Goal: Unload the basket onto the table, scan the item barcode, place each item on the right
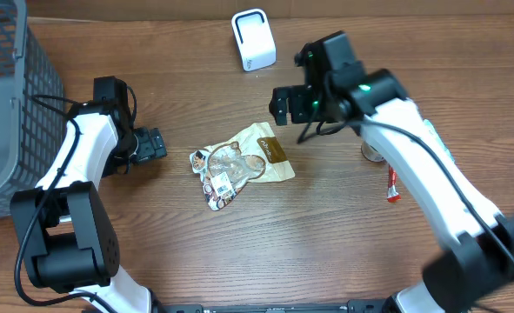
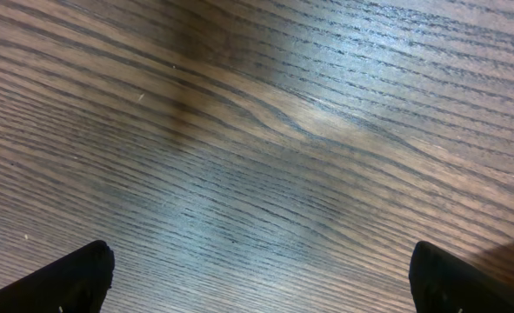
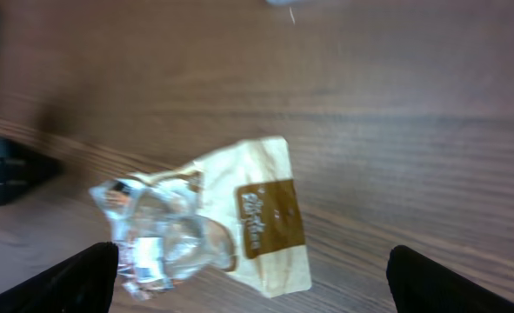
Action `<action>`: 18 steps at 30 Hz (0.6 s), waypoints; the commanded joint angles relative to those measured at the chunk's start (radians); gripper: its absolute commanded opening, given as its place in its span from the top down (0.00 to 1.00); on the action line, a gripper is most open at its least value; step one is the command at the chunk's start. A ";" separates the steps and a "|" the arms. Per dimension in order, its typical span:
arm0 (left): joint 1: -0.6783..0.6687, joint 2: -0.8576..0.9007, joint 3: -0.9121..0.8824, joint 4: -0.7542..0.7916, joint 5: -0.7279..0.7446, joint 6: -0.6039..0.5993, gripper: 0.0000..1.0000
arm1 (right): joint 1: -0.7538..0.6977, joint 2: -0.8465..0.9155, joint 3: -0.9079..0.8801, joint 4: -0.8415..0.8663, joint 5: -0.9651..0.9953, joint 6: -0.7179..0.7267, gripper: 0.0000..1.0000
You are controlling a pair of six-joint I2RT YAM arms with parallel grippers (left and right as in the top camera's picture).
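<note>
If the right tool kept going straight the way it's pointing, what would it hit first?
Probably the crumpled snack pouch lying on the table, though depth is hard to judge.

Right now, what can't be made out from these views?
- Barcode on the snack pouch: the label is too small to read in overhead and blurred in the right wrist view.
- Round object: mostly hidden behind the right arm in overhead.
- Basket: cut off by overhead's left edge, so its contents are unseen.
- Left wrist view: the pouch is out of frame, with only table below.
</note>
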 commanded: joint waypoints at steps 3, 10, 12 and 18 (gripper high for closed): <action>-0.002 0.001 0.015 0.001 -0.005 0.011 0.00 | 0.002 -0.212 0.023 0.005 0.002 0.000 0.00; -0.002 0.001 0.015 0.001 -0.005 0.011 0.00 | 0.002 -0.480 0.023 0.013 0.005 -0.012 0.00; -0.002 0.001 0.015 0.001 -0.005 0.011 0.00 | 0.002 -0.562 0.023 0.009 0.026 -0.015 0.00; -0.002 0.001 0.015 0.001 -0.005 0.011 0.00 | 0.001 -0.808 -0.018 -0.004 0.131 -0.015 0.00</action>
